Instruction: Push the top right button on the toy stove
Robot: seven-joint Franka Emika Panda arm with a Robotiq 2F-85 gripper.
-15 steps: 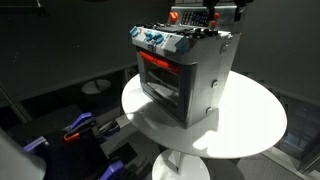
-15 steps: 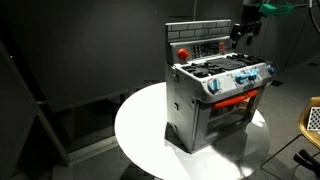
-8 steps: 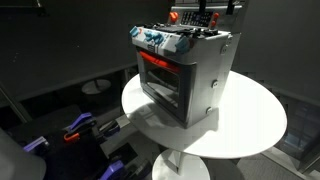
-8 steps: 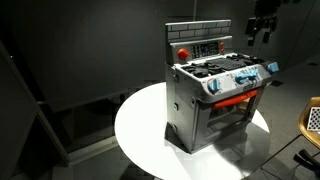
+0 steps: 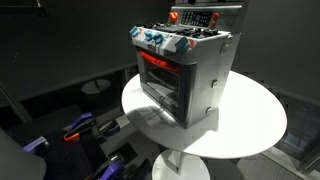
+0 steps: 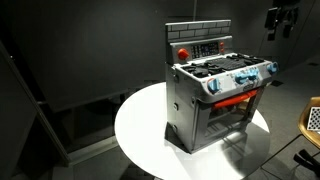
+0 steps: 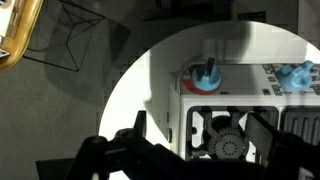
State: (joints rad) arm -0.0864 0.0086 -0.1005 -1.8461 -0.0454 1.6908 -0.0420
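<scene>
As I pull up and away from the stove's back panel, my gripper (image 6: 279,22) now hangs high and well off to the side of it. A second ago it sat right at the panel's far end; half a second ago it was already lifting clear. It has almost left the top edge of an exterior view. In the wrist view my jaws read as spread, dark linkages at either side with nothing held between them.

Directly below: a stove burner (image 7: 226,146) in the gap, a blue knob (image 7: 205,78) further out, white tabletop beyond.

The toy stove (image 6: 215,95) has not shifted. It stands upright near the middle of the round white table (image 6: 140,130), door handle red-orange (image 5: 160,72), blue knobs along the front.

The back panel (image 6: 200,45) carries a red button (image 6: 183,50) at one end. The buttons at the opposite end are too small to make out, lit or not.

Judgement: this retreat straight off that corner suggests the press is done and I am clearing. No picture confirms the button went down.
</scene>
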